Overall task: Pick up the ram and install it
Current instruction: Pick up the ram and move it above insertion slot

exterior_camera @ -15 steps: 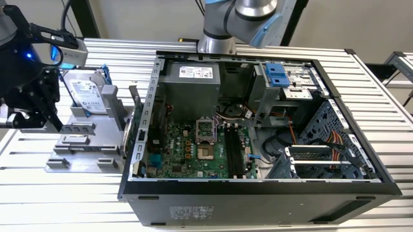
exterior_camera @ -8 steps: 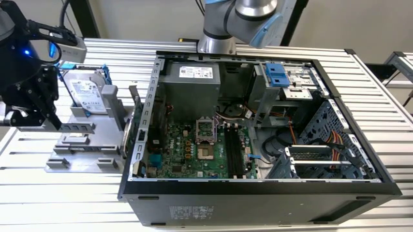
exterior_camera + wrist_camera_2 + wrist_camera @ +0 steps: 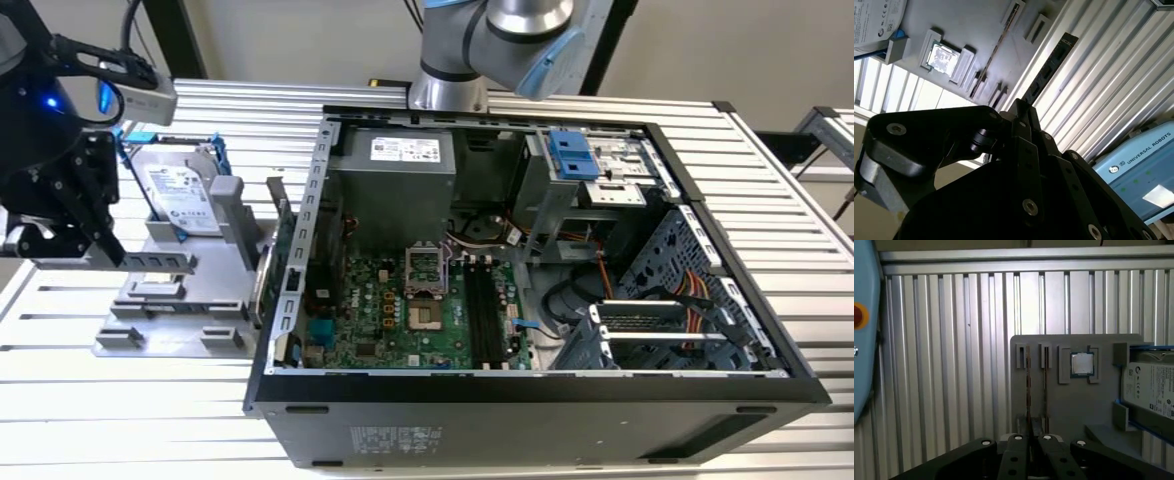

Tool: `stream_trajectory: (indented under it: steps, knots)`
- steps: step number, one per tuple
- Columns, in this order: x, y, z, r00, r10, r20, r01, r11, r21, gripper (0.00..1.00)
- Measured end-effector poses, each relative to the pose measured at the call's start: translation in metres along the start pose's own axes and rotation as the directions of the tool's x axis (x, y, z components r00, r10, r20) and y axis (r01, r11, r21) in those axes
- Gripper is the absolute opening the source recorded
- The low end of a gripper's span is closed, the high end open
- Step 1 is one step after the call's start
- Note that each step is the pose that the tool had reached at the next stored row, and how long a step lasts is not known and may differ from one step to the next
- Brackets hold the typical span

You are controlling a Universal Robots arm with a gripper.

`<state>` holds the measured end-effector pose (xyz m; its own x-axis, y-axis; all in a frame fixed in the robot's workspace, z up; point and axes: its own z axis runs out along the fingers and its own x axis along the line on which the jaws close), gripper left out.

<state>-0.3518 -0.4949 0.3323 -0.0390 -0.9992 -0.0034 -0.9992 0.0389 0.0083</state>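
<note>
The gripper [image 3: 1021, 106] is pinching the ram [image 3: 1051, 67], its 2 fingers pressing together on 1 end while the stick is jutting out. The ram is hanging above the grey fixture plate [image 3: 167, 325], which is lying to the exterior view's left of the open computer case [image 3: 534, 390].

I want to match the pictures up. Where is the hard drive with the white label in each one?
Exterior view: the hard drive stands on the grey holder, to the exterior view's left of the computer case.
First wrist view: hard drive beside the square chip on the holder.
Second wrist view: hard drive past the chip.
Shared landmark: the grey holder.
</note>
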Motion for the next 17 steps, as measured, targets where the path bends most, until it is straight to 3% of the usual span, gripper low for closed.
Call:
stream_trajectory:
  steps: [17]
  knots:
    - [0.0000, 0.0000, -0.0051, 1.0000, 0.000, 0.0001, 0.000, 1.0000, 0.0001, 0.00]
